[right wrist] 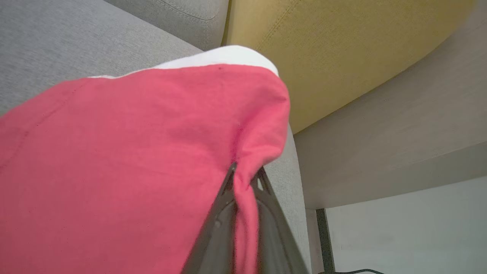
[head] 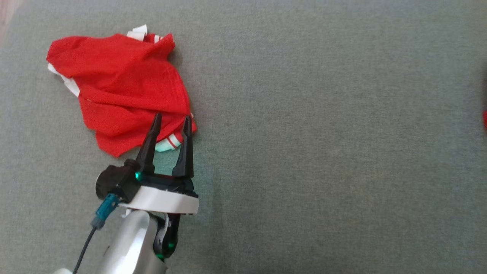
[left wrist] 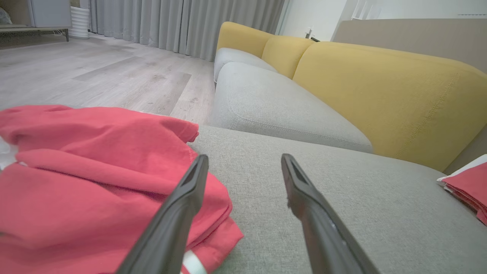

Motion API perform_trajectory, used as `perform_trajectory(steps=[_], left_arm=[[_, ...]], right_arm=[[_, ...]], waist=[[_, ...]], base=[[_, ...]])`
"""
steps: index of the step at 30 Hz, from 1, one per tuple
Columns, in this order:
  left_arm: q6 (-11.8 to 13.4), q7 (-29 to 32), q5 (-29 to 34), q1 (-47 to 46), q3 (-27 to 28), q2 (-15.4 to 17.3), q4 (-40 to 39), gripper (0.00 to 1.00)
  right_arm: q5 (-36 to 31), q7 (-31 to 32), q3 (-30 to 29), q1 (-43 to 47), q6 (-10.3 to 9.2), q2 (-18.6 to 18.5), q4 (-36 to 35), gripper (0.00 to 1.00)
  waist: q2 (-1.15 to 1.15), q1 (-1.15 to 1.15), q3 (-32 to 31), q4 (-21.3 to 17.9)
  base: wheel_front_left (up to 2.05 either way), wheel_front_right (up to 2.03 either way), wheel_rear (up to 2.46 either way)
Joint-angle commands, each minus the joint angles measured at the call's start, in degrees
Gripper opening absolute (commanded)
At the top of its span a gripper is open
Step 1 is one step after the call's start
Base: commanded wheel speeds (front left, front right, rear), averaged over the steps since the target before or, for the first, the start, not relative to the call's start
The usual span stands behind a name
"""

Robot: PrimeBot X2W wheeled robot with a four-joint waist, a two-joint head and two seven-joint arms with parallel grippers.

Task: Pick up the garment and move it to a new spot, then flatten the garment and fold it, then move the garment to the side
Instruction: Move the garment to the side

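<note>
You're looking at the red garment (head: 121,87) lying crumpled on the grey cushion (head: 323,152), upper left in the head view, with white trim showing at its edges. Your left gripper (head: 172,116) is hovering at its near corner with the jaws spread wide, one finger over the fabric and the other beside the hem over bare cushion. Your right gripper (right wrist: 246,168) is pinching a fold of a second red garment (right wrist: 114,152), which is lying well apart at the cushion's right end beside the yellow backrest (right wrist: 342,45).

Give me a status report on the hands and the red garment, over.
Left hand open, fingertips at crumpled red garment near edge. Right hand shut on second red cloth. Nothing blocking on grey cushion.
</note>
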Motion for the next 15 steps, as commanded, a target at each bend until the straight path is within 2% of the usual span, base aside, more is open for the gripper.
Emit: perform_trajectory(steps=[1,8,9,15], left_arm=[[-0.1,-0.3,0.3,-2.1,1.7,0.4,-1.9,1.0],[-0.2,-0.3,0.3,-2.5,1.6,0.4,-1.8,1.0],[-0.3,-0.3,0.4,-2.6,1.7,0.4,-1.5,1.0],[-0.3,-0.3,0.6,-2.3,2.0,0.4,-0.8,1.0]], right_arm=[[-1.2,-1.0,-0.5,-0.3,-0.05,-2.9,-0.7,0.0],[-7.3,-4.0,-7.6,-1.6,-0.05,-0.9,1.5,0.0],[-9.3,-5.0,-8.9,-1.9,-0.05,0.2,1.2,1.0],[-14.0,-7.5,-12.8,-2.3,-0.05,4.8,-0.7,1.0]], waist=[[0.0,0.0,0.9,0.5],[0.0,0.0,1.9,0.9],[0.0,0.0,1.6,0.8],[0.0,0.0,-1.3,0.0]], base=[[0.0,0.0,0.0],[0.0,0.0,0.0],[0.0,0.0,0.0],[0.0,0.0,0.0]])
